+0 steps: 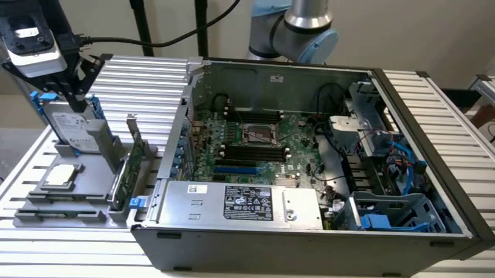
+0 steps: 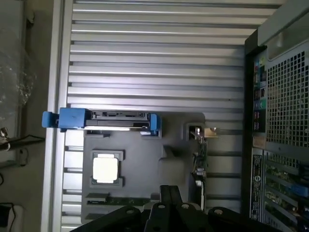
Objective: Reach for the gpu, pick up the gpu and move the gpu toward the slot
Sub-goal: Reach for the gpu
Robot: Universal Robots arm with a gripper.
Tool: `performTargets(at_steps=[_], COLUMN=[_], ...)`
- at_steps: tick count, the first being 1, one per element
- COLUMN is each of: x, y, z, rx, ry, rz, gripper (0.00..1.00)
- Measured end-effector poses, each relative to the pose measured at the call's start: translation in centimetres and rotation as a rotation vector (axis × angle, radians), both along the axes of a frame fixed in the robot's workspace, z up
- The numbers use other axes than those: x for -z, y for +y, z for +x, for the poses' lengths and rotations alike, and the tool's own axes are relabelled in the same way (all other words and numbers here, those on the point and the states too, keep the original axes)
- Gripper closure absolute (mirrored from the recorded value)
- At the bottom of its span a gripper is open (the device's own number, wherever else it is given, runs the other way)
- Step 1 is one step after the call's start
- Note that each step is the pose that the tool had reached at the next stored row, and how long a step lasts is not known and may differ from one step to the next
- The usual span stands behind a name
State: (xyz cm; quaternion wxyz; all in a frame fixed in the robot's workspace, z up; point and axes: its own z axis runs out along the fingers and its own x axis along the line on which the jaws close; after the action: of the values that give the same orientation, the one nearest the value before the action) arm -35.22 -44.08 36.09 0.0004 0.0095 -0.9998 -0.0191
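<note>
Nothing here reads outright. The black label [image 1: 248, 202] on the silver power supply [image 1: 298, 209] carries white print and what may be certification marks, too small to make out. The white label [image 1: 68, 123] on the hard drive [image 1: 94, 134] is equally illegible.

Robotics lab or test cell set up for PC assembly, not a home or an office. A ribbed aluminium bench top [image 1: 433, 116] carries everything. An open computer case [image 1: 309, 243] lies on its side mid-bench in the exterior view, motherboard [image 1: 255, 145] exposed. At 9 o'clock of the case: a grey moulded fixture [image 1: 97, 174] with loose parts seated in it, namely gpu [image 1: 131, 165], hard drive [image 1: 73, 124] and chip [image 1: 62, 174]. At 12 o'clock: robot arm [image 1: 305, 23], black cables [image 1: 155, 41], plain beige wall [image 1: 410, 35].
</note>
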Motion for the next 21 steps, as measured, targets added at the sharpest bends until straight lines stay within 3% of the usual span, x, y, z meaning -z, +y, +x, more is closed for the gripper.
performTargets(at_steps=[6, 13, 16, 21], x=[0.29, 0.82, 1.11, 1.16], y=[-1.50, -2.80, -3.19, -3.21], z=[1.8, 3.8, 4.7, 4.8], rx=[0.000, 0.000, 0.000, 0.000], ry=[0.0001, -0.0001, -0.0001, 0.0000], rz=[-0.0001, -0.0006, -0.0018, -0.0029], gripper=[0.89, 0.89, 0.89, 0.89])
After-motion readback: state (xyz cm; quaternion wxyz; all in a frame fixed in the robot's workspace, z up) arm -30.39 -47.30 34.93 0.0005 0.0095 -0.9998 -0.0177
